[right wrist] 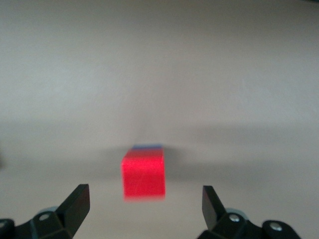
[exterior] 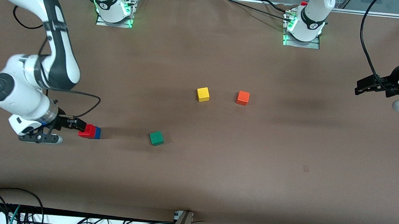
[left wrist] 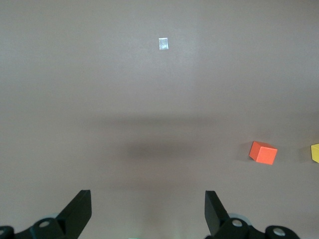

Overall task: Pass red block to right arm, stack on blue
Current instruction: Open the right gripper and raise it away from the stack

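The red block [exterior: 87, 130] sits on top of the blue block [exterior: 97, 133] near the right arm's end of the table. In the right wrist view the red block [right wrist: 144, 177] covers the blue one, and only a thin blue strip [right wrist: 147, 146] shows at its edge. My right gripper [exterior: 78, 125] is open just over the stack, with its fingers [right wrist: 77, 204] wide apart and clear of the red block. My left gripper [exterior: 361, 87] is open and empty, and waits in the air at the left arm's end of the table, as its own wrist view [left wrist: 148, 201] shows.
A green cube [exterior: 156, 138] lies beside the stack toward the table's middle. A yellow cube [exterior: 203, 94] and an orange cube [exterior: 242, 98] lie side by side farther from the front camera. The orange cube also shows in the left wrist view [left wrist: 262, 152].
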{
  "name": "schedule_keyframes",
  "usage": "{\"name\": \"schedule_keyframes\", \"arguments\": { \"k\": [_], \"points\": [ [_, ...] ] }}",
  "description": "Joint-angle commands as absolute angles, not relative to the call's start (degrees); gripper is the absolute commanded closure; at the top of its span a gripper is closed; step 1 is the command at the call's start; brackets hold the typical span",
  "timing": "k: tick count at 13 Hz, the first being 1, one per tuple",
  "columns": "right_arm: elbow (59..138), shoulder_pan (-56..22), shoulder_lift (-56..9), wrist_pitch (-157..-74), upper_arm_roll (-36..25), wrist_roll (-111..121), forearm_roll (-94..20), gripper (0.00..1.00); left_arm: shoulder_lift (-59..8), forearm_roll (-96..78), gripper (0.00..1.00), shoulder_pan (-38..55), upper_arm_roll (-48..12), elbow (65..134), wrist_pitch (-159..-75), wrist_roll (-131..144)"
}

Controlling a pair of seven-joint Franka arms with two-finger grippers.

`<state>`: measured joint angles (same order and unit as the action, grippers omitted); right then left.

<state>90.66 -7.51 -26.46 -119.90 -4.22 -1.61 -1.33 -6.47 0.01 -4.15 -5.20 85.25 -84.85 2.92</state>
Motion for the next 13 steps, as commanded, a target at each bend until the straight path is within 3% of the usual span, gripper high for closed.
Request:
{"name": "schedule_keyframes", "arguments": {
  "k": [1, 7, 10, 13],
  "points": [
    [89.6, -7.3, -17.9, -107.5, -3.6, -1.5, -1.0, 0.00, -7.1, 0.4, 0.00, -4.1, -5.3, 83.6, -84.3, 1.6],
    [91.1, -7.3, -3.0, -89.1, -3.6, -1.7, -1.2, 0.00, -7.1, 0.4, 0.00, -4.1, -5.3, 83.6, -84.3, 1.6],
    [97.4, -7.3, 2.2, -90.8, -3.7, -1.8, -1.2, 0.00, -7.1, 0.4, 0.00, -4.1, -5.3, 83.6, -84.3, 1.6],
    [97.4, -7.3, 2.6, -90.5, -3.6, 0.1, -1.1, 0.00, -7.2, 0.4, 0.00, -4.1, -5.3, 83.6, -84.2, 1.6]
  ]
}}
